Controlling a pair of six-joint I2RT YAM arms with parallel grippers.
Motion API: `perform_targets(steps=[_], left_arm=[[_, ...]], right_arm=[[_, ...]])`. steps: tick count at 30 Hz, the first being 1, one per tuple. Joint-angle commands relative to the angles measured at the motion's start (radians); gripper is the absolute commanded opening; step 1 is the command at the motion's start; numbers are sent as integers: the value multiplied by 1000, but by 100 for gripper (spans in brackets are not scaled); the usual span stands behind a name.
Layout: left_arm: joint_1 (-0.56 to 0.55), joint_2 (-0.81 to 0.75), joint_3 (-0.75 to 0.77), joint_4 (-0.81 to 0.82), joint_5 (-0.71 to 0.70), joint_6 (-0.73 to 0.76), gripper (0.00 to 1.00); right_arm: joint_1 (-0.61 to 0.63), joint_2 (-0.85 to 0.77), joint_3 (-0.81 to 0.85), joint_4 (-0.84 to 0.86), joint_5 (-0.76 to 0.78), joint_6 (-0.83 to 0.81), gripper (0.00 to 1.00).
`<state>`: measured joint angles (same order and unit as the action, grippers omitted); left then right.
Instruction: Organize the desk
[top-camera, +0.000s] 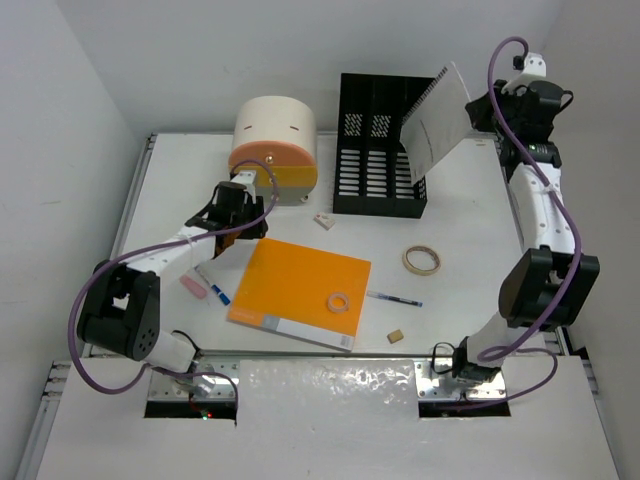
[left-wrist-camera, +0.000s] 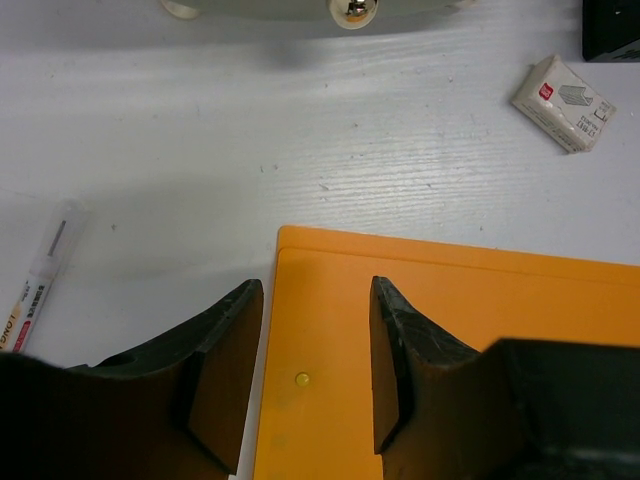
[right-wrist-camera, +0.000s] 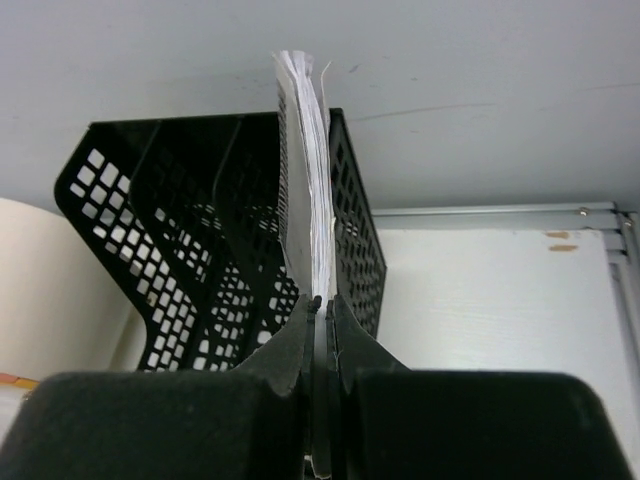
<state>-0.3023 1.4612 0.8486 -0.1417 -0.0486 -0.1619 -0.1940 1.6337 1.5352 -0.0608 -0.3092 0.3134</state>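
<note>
On the desk (top-camera: 470, 200): file rack (top-camera: 380, 150) at back centre, canister (top-camera: 273, 145) just left of it, staple box (top-camera: 323, 221) before the gap between them. Folder (top-camera: 300, 292) at front centre with small ring (top-camera: 339, 301) on it; marker (top-camera: 212, 285) to its left; pen (top-camera: 395, 298) and tape roll (top-camera: 422, 260) to its right; paper sheaf (top-camera: 437, 120) over the rack's right end.

Bright o/head light; shiny foil strip (top-camera: 330, 380) glaring; soft shadows lying on flat white worktop (top-camera: 460, 200); black fingers (left-wrist-camera: 215, 390) blurring in wrist cams.
</note>
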Motion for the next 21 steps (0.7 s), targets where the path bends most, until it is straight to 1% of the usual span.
perform_targets(steps=[1, 4, 9, 11, 12, 14, 15, 16, 17, 20, 21], left_arm=[[-11, 1, 23, 10, -7, -1, 39], [-11, -1, 21, 5, -4, 1, 39], [-11, 2, 21, 7, 15, 9, 40], [-11, -1, 23, 10, 27, 10, 40], [-11, 1, 23, 10, 30, 10, 41], [-11, 1, 27, 11, 30, 7, 41], [-11, 1, 32, 11, 27, 5, 41], [-11, -2, 33, 10, 23, 2, 41], [-11, -4, 35, 11, 21, -2, 41], [-11, -21, 36, 22, 24, -13, 41], [-11, -27, 37, 24, 36, -16, 41]], right_arm=[[-1, 8, 13, 193, -57, 73, 0], [2, 26, 17, 205, -62, 70, 0], [27, 58, 46, 138, -59, 6, 0], [36, 67, 52, 105, -59, -17, 4], [48, 66, 55, 96, -57, -28, 16], [59, 61, 74, 64, -53, -68, 20], [71, 58, 83, 34, -39, -83, 30], [79, 54, 91, 3, -22, -95, 37], [83, 39, 101, -10, -12, -129, 38], [110, -13, 100, -46, 28, -169, 59], [114, -32, 91, -51, 35, -177, 60]])
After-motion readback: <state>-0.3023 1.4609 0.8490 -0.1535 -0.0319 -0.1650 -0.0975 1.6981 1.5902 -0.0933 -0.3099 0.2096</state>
